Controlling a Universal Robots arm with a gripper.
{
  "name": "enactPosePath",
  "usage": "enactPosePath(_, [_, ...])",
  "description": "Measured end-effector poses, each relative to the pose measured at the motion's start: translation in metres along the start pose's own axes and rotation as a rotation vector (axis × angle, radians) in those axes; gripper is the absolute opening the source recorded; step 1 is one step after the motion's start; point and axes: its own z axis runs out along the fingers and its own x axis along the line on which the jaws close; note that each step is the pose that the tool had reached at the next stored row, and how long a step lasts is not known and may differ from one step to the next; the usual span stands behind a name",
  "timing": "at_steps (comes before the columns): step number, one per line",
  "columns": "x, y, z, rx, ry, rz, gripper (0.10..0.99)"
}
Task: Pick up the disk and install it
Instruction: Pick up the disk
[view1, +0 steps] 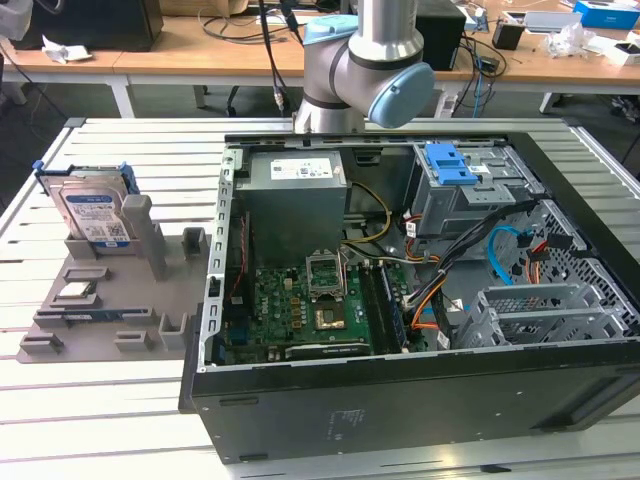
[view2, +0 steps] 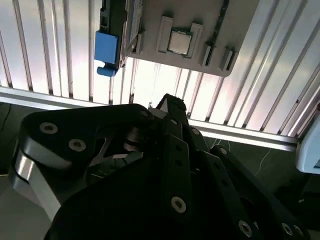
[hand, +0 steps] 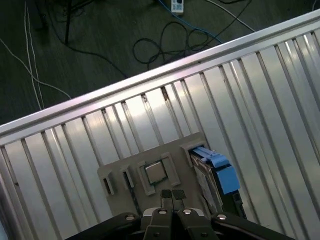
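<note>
Disk (view1: 95, 215): stood on edge in a slot of the grey holder tray (view1: 130, 300), at the tray's 12 o'clock end in the exterior view, with the white-and-blue label facing the camera and the blue caddy framing it. Sat at 9 o'clock of the open computer case (view1: 400, 400) in that view, well apart from it, on the slatted metal tabletop (view1: 100, 420). Not yet picked up, and touched by nothing.

Pincer (hand: 172, 196): in the first wrist view, had 2 fingertips (hand: 166, 196) pressed together, pinching nothing. Hung over the tray (hand: 120, 167), with its tips lined up near the small silver chip (hand: 155, 172) lying flat in its pocket. Left the disk (hand: 212, 175) just beside that pocket, with the blue caddy edge turned toward the camera. Looked clear of tray, chip and disk alike.

In the second wrist view, showed the same tray (view2: 150, 25), chip (view2: 179, 41) and disk (view2: 107, 47) beyond the dark pincer body, with the tabletop slats (view2: 50, 50) around them.

Case: lay on its side with the panel off, at 3 o'clock of the tray in the exterior view. Held a green motherboard (view1: 300, 310) at its 7 o'clock, a grey power supply (view1: 295, 195) at 11 o'clock and a grey drive cage (view1: 470, 200) with a blue latch (view1: 447, 162) at 1 o'clock. Had orange, blue and black cables running between board and cage.

Robot arm (view1: 365, 60): rose at 12 o'clock of the case, just behind its far wall.
</note>
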Motion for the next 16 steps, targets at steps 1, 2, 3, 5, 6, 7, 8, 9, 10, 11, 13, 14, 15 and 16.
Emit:
enactPosePath(1, [0.0,0.0,0.0001,-0.001,0.0012,-0.033,0.106])
enactPosePath(2, [0.0,0.0,0.0001,-0.001,0.002,-0.051,0.106])
enactPosePath(3, [0.0,0.0,0.0001,-0.001,0.0025,-0.067,0.106])
enactPosePath(5, [0.0,0.0,0.0002,-0.002,0.0042,-0.113,0.106])
enactPosePath(6, [0.0,0.0,0.0002,-0.002,0.005,-0.132,0.106])
enactPosePath(7, [0.0,0.0,0.0002,-0.002,0.0056,-0.15,0.106])
enactPosePath(8, [-0.0001,0.0,0.0002,-0.003,0.0061,-0.164,0.106])
enactPosePath(9, [-0.0001,0.0,0.0002,-0.003,0.0061,-0.167,0.106])
enactPosePath(10, [-0.0001,0.0,0.0002,-0.003,0.0063,-0.167,0.106])
enactPosePath(11, [0.0,0.0,0.0002,-0.003,0.0063,-0.168,0.106])
enactPosePath(13, [-0.0001,0.0,0.0002,-0.003,0.0062,-0.168,0.106])
enactPosePath(14, [-0.0001,0.0,0.0002,-0.003,0.0063,-0.169,0.106])
enactPosePath(15, [-0.0001,0.0,0.0002,-0.003,0.0063,-0.169,0.114])
enactPosePath(16, [0.0,0.0,0.0002,-0.003,0.0063,-0.169,0.169])
